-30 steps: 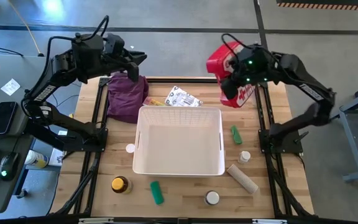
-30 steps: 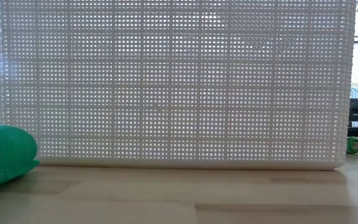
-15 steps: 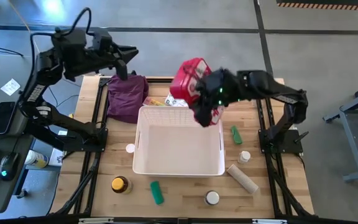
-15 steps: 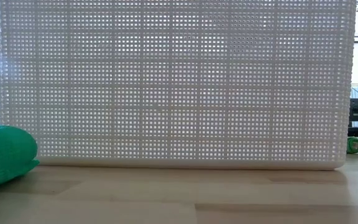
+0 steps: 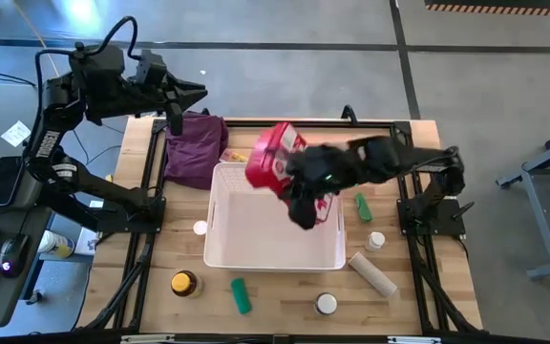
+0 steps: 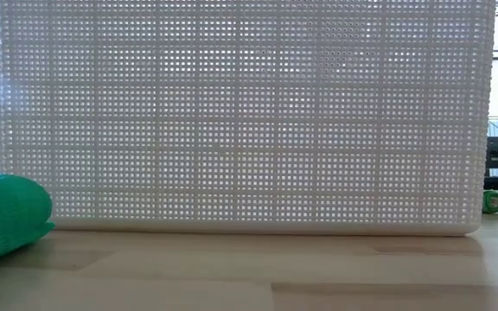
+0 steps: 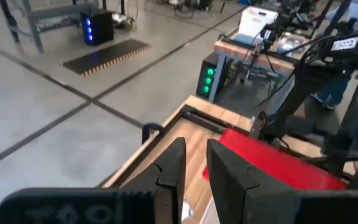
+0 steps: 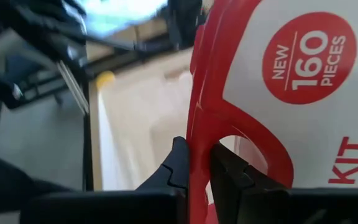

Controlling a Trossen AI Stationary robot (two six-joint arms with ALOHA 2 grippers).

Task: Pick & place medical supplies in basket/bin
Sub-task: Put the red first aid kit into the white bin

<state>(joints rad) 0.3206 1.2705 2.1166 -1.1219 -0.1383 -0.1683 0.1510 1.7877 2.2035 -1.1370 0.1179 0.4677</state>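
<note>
Red first-aid pouch (image 5: 273,158): white card face printed "NEW 160 PIECES", tilted, held above the far end of the basket. White basket (image 5: 225,250): rectangular, perforated walls, mid-worktop. Printed packet and rainbow organizer behind the basket, mostly hidden. Amber bottle (image 5: 184,284), green tube (image 5: 242,295), white-capped bottle (image 5: 327,304) in front; second green tube (image 5: 362,206), small bottle (image 5: 376,241), beige roll (image 5: 372,275) to its right.

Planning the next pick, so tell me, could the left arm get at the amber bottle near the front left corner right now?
Probably yes. The left gripper is raised behind the purple cloth, holding nothing. The amber bottle stands in the open beside the basket, nothing over it, though reach is a guess.
</note>
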